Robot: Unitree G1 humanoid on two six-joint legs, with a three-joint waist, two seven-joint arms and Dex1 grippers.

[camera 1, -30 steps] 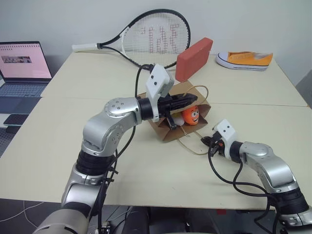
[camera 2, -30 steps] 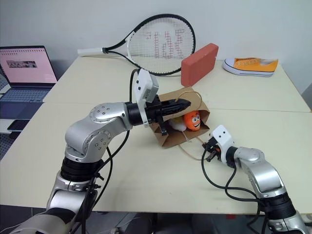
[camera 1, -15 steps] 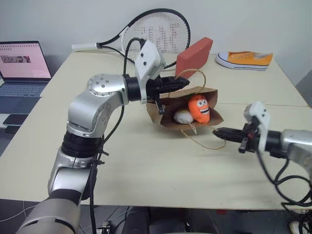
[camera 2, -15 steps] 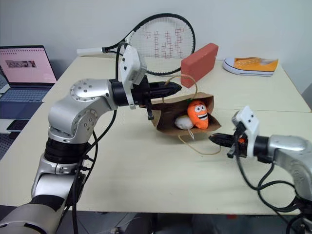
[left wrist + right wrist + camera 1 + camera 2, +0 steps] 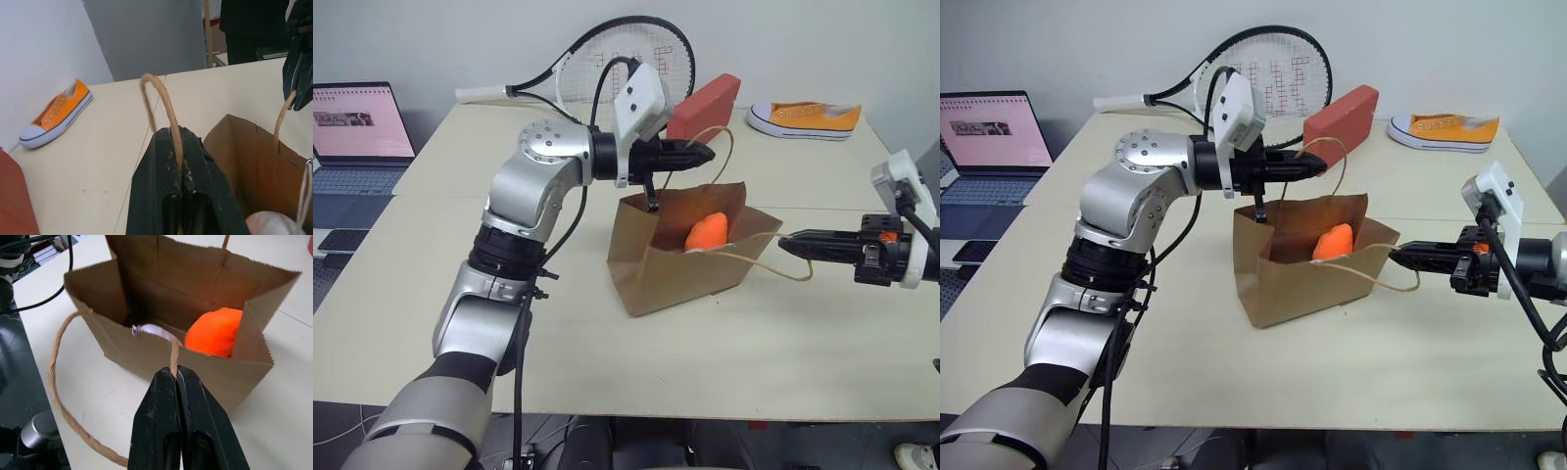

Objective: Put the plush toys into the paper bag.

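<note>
We see the paper bag (image 5: 1307, 257) standing upright near the middle of the table (image 5: 1234, 382), its mouth open upward. Inside it the orange carrot toy (image 5: 1334, 241) shows only as a rounded top above the front wall; its face is hidden. The white egg toy (image 5: 154, 331) lies lower in the bag, at about 9 o'clock of the carrot in the right wrist view, mostly covered by the bag's near wall, so we cannot make out its face either.

The left gripper (image 5: 1317, 167) has its fingers pressed together on the far handle (image 5: 164, 105), whose loop arches up out of the fingertips. The right gripper (image 5: 1400, 257) has its fingers closed on the near handle (image 5: 61, 396), and that loop sags loosely away toward the table. The right arm is cut off at the frame edge at 3 o'clock.

Behind the bag, at 12 o'clock, sits the red block (image 5: 1342, 114), partly covered by the left gripper's handle loop, with the tennis racket (image 5: 1263, 83) at 11 o'clock, partly masked by the left wrist. The orange sneaker (image 5: 1445, 131) lies at 2 o'clock near the table's far edge. A laptop (image 5: 989, 147) stands off the table at 9 o'clock, cut off by the frame. The table in front of the bag, toward 6 o'clock, lies bare up to its near edge.
</note>
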